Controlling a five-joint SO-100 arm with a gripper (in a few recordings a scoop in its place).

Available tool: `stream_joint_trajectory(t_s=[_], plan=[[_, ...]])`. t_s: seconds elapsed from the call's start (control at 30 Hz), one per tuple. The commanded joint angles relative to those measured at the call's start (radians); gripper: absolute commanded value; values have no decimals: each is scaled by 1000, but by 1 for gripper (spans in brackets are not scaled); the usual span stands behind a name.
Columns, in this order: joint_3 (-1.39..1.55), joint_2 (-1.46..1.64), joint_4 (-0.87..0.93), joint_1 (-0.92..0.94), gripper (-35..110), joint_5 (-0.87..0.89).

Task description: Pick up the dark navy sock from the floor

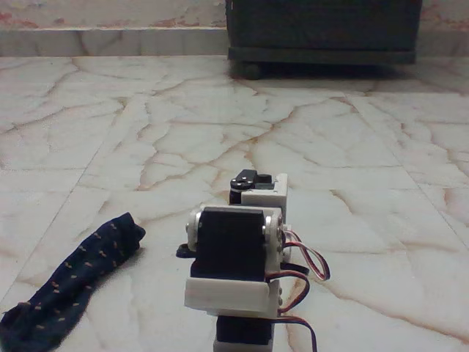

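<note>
Sock [69, 290] isn't biggest here: marble floor [220, 132] is, w/ dark cabinet [322, 29] at back. White/black arm [238, 264] sits folded low-centre; navy sock lies flat at its left, apart from it. Gripper hidden behind arm, can't tell if open

Marble floor [220, 110]: sock [69, 290] lower left, dark cabinet [322, 33] far.

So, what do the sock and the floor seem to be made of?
The sock: soft knitted fabric, probably; matte dark navy with small orange-tan flecks, lying limp and creased. The floor: likely polished marble; glossy cream slabs, rusty brown veins, thin joint lines.
</note>
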Motion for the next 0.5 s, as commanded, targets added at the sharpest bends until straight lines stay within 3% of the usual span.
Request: stream_joint_trajectory(t_s=[0.0, 0.47], plan=[[-2, -8, 25, -35, 0, 21], [-2, -9, 35, -43, 0, -2]])
